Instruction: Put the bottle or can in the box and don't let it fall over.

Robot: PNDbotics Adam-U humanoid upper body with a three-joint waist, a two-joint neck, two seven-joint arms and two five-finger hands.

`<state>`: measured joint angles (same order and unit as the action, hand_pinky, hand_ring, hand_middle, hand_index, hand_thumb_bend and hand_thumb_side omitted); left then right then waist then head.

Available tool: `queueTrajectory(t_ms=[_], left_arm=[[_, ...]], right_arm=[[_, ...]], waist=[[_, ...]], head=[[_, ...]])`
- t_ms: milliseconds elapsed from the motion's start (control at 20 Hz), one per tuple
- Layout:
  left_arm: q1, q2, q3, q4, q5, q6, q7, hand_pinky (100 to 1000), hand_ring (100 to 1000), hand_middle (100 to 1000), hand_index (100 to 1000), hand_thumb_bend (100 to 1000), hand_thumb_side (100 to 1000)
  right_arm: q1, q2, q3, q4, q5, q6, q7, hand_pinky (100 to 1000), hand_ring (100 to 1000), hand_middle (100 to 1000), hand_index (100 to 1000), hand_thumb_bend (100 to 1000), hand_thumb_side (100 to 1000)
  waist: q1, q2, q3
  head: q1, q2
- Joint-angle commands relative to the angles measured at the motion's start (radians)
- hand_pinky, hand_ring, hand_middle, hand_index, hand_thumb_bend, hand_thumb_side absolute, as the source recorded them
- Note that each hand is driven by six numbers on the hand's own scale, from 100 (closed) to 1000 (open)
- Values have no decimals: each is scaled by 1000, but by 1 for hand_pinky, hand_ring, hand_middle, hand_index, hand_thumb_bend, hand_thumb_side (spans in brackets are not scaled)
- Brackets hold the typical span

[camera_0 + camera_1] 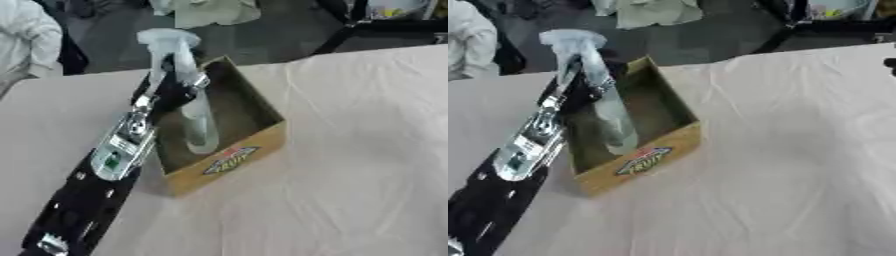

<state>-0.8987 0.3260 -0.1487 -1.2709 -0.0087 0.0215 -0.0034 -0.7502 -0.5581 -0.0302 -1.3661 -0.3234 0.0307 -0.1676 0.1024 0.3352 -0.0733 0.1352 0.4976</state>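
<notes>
A pale cloth covers the desk [367, 150], with a dark floor beyond. The left hand [175, 90] has its fingers curled round the upper body of a clear spray bottle [198, 125], whose base sits inside the open cardboard box [229, 161], apparently on its floor. The bottle stands about upright. Released, it would likely stay standing in the box. A bit of the right hand shows at the right edge.

left hand [175, 87] fingers curled, gripping
</notes>
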Motion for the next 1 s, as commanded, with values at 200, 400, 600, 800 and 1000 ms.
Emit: queueTrajectory(t_ms=[200, 400, 600, 800, 1000], left_arm=[[-5, 43, 8, -33, -42, 34, -45, 946, 897, 860, 830, 625, 621], [6, 55, 10, -39, -67, 47, -72, 956, 905, 867, 840, 635, 638], [22, 71, 16, -53, -77, 54, -92, 956, 905, 865, 845, 628, 653], [41, 85, 26, -65, -70, 62, -88, 956, 905, 864, 843, 620, 662], [58, 97, 34, -79, -60, 65, -80, 956, 903, 862, 842, 614, 667]], right_arm=[[-12, -25, -12, -10, -10, -3, 0, 870, 743, 784, 846, 100, 769], [-11, -26, -12, -11, -10, -4, 1, 870, 743, 784, 846, 100, 768], [-8, -27, -13, -10, -10, -4, 1, 870, 743, 785, 846, 100, 770], [-7, -29, -14, -9, -9, -4, 1, 870, 744, 785, 845, 100, 769], [-6, -30, -15, -10, -10, -5, 1, 870, 744, 786, 845, 100, 768]], waist=[[-5, -33, 5], [-6, -36, 6], [-4, -37, 9], [-4, -38, 13], [-6, -39, 16]], head=[[1, -4], [-1, -6], [-4, -8], [-6, -9], [-8, -9]])
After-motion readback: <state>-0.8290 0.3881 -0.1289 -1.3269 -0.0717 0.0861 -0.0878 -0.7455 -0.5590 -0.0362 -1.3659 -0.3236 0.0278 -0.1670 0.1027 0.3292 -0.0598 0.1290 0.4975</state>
